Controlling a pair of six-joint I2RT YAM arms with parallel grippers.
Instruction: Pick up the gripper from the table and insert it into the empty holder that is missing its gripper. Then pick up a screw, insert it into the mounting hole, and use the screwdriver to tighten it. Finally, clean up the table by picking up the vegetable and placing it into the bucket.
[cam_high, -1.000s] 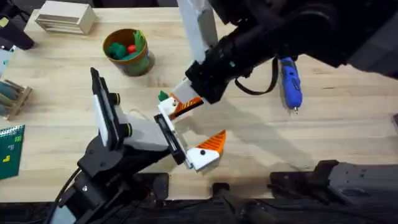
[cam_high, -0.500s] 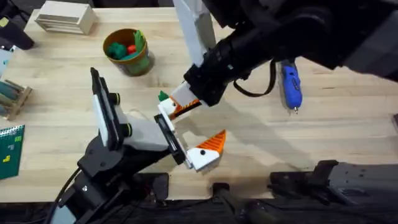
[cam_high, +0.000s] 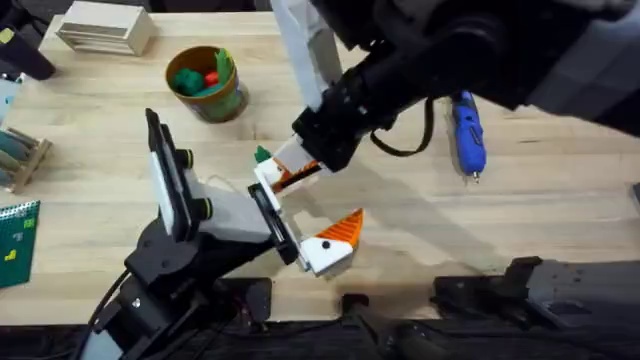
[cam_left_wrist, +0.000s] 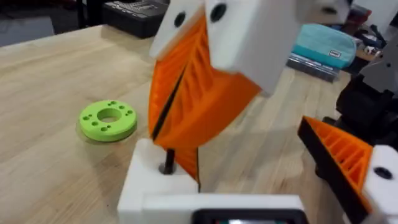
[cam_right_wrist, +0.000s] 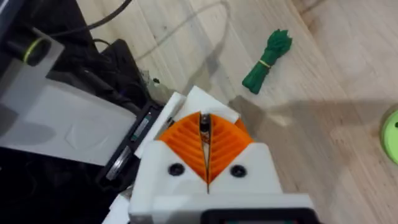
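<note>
My right gripper (cam_high: 296, 170) reaches across the middle, its orange pads (cam_right_wrist: 186, 146) shut on a thin dark screw (cam_right_wrist: 203, 124). The screw (cam_left_wrist: 168, 160) stands upright on the white holder (cam_left_wrist: 155, 194), the finger base of my left gripper (cam_high: 305, 212), with an orange wedge fitted in it. The left gripper is open; its other finger carries an orange wedge (cam_left_wrist: 341, 154). The dark green vegetable (cam_high: 262, 155) (cam_right_wrist: 267, 60) lies just beyond the holder. Farther left stands the bucket (cam_high: 225, 100). To the right lies the blue screwdriver (cam_high: 467, 135).
A lime-green ring disc (cam_left_wrist: 107, 119) lies on the wood near the holder. A pale rectangular box (cam_high: 103, 28) sits at the far left, with a wooden rack (cam_high: 22, 155) and a green card (cam_high: 17, 240) along the left edge. Dark equipment (cam_high: 545, 285) lies at the near right.
The right arm has drifted slightly to the left above the table. Its gripper stays shut at the holder. The left arm has not moved.
</note>
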